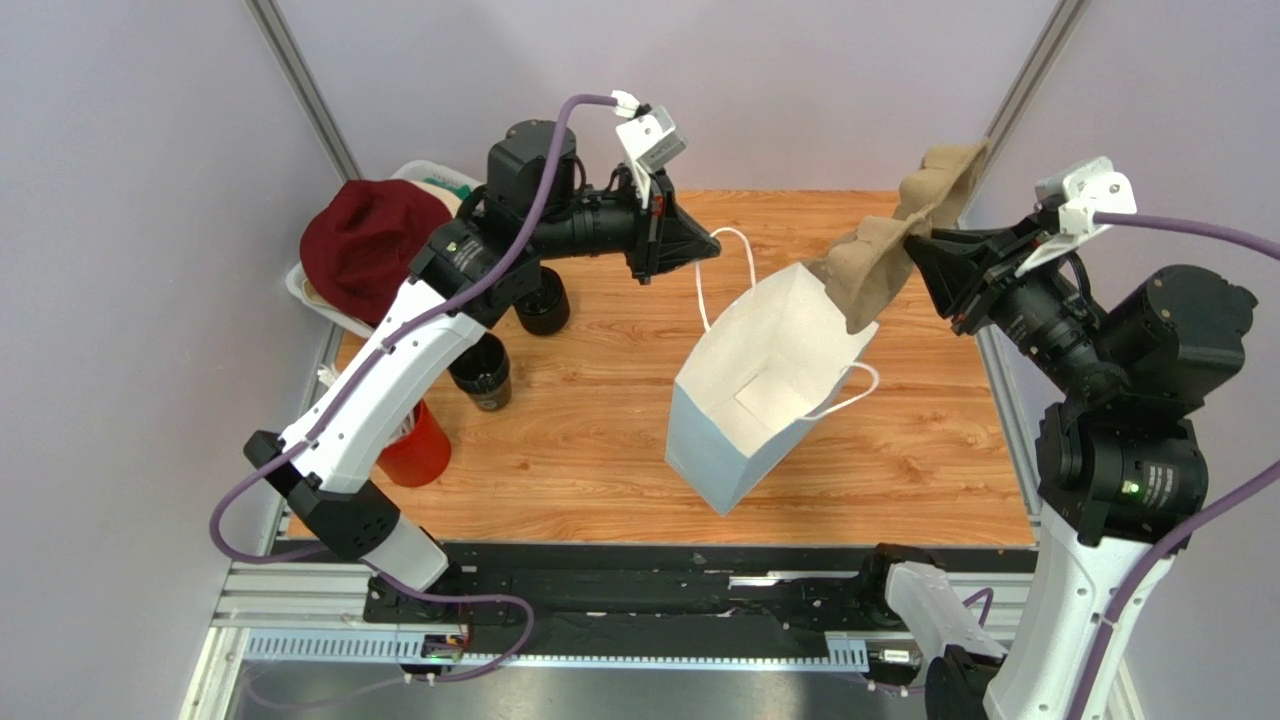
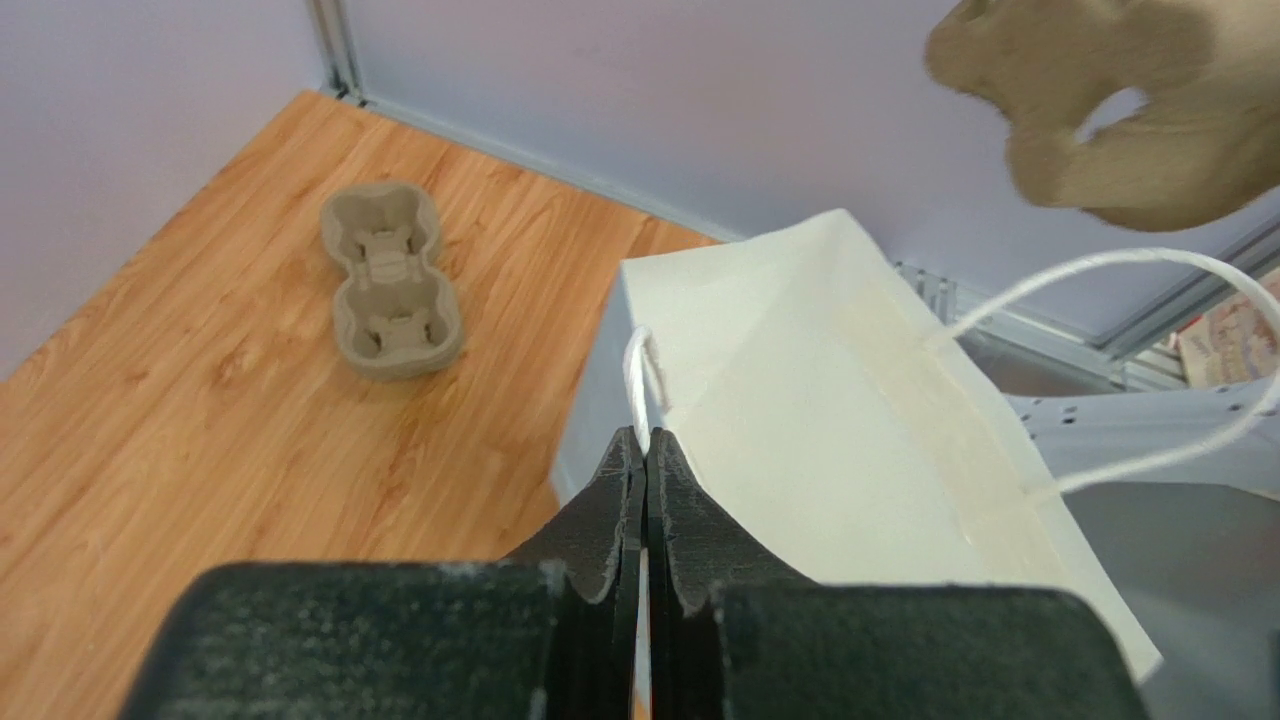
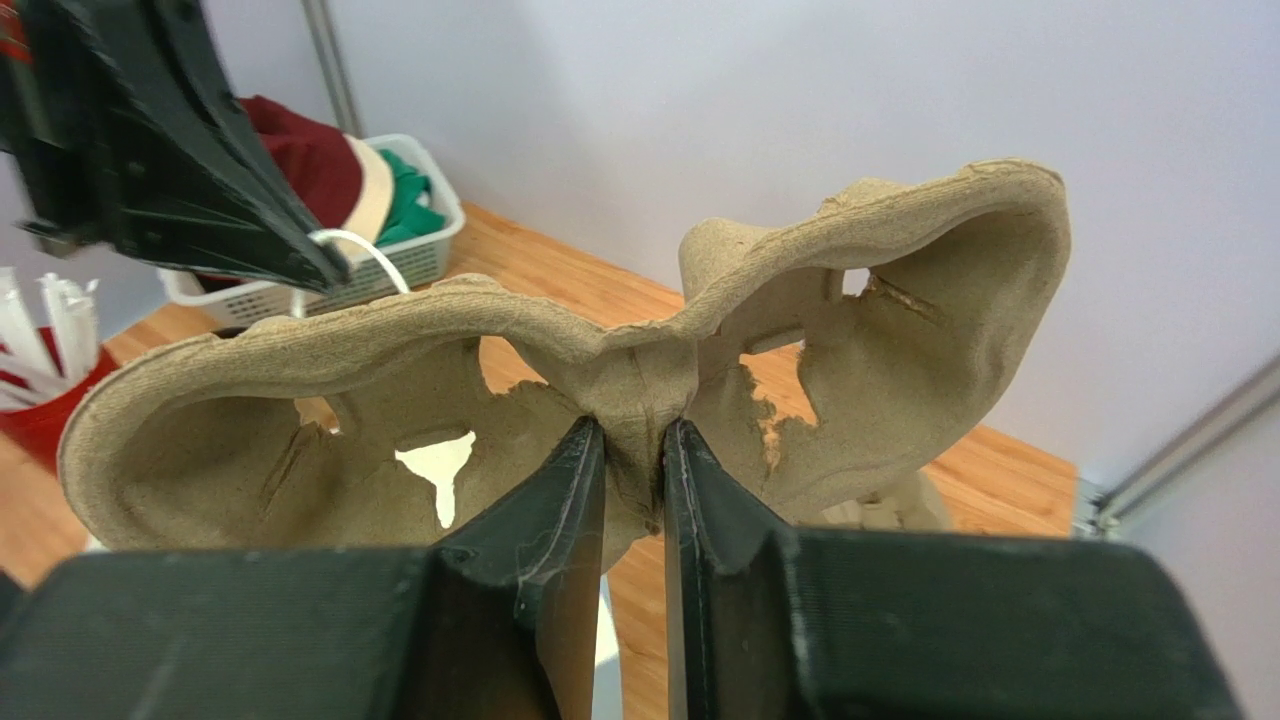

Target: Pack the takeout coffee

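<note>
Now, left tool pinches bag handle while right tool clamps pulp tray.

Wooden table, light-brown boards. Near ctr: pale-blue paper bag, standing open. L side: dark cup, second dark cup, red cup w/ white straws, white basket at far-L corner. Pulp cup tray flat, apart from bag.
</note>
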